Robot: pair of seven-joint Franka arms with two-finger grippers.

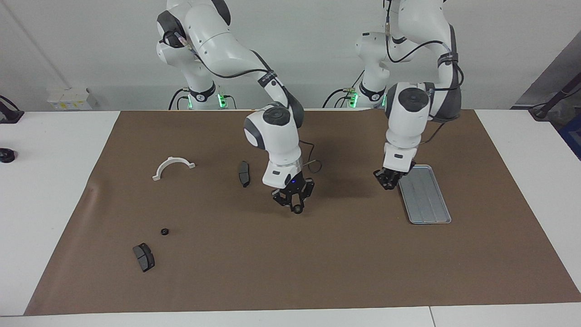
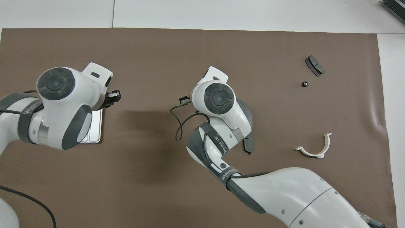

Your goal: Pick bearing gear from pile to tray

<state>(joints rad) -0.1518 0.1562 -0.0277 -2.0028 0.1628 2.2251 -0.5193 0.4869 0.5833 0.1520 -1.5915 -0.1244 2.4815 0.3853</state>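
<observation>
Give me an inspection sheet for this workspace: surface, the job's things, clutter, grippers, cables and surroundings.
Surface: brown mat on a white table, with a wrinkle at the right arm's end.
Job's things: tray holds nothing visible; one small black gear lies on the mat; another round dark part sits in the right gripper.
Clutter: two brake pads, white half-ring bracket.
Grippers: right gripper over bare mat mid-table, shut on the small part; left gripper over the tray's edge, moving.
Cables: black cable loops off the right arm's wrist.
Surroundings: white wall, green lights at both arm bases.
</observation>
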